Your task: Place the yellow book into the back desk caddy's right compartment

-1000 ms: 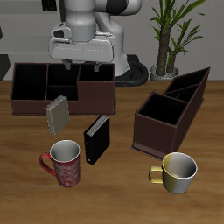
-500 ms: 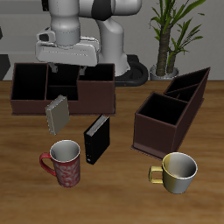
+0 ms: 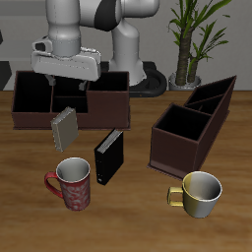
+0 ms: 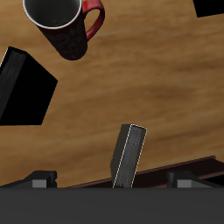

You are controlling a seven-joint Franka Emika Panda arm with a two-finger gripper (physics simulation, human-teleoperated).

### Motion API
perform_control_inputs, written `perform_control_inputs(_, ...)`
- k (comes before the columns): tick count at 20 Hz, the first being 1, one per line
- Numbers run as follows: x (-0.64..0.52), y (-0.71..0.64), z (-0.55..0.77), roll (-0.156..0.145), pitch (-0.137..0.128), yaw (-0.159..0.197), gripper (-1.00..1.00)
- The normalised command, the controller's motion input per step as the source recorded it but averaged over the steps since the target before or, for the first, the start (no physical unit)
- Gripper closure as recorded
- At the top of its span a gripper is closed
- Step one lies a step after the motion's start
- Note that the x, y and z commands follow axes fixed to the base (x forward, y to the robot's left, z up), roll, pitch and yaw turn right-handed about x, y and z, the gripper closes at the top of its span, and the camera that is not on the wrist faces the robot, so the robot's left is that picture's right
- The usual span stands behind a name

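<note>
Grey-tan and finely speckled, the yellow book (image 3: 64,128) stands upright on the table (image 3: 138,212), slightly tilted, just in front of the back desk caddy (image 3: 69,98); whether it touches the caddy's front wall cannot be told. Standing on edge as it does, it offers its thin spine upward, which suits a pinch from above. In the wrist view the yellow book (image 4: 128,156) shows as a narrow slab seen almost edge-on. The claw (image 3: 67,87) hangs above the caddy's middle sections, just behind and over the book; its fingers look spread and hold nothing, though they are small and dark against the box. It seems to be lining up over the book, so the grasp is not yet made. The right compartment (image 3: 31,94), the wide undivided bay, lies at the caddy's end, near the book. Nearer the front edge stand the black book (image 3: 108,156) and the red mug (image 3: 71,184); the yellow mug (image 3: 199,193) and the slanted caddy (image 3: 192,123) sit well apart
</note>
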Motion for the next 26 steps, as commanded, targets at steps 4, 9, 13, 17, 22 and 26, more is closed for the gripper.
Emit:
perform_control_inputs(4,-0.01,-0.13,-0.22,-0.009,-0.011,-0.034,-1.0)
perform_control_inputs(9,0.0,-0.17,-0.27,-0.031,-0.006,-0.015,-1.0)
perform_control_inputs(13,0.0,-0.12,-0.28,-0.026,-0.009,-0.034,-1.0)
perform_control_inputs(17,0.04,-0.07,-0.19,-0.016,0.0,-0.032,-1.0)
perform_control_inputs(22,0.05,-0.01,-0.22,-0.013,0.024,-0.015,-1.0)
perform_control_inputs(26,-0.01,-0.03,-0.27,0.0,0.015,-0.029,-1.0)
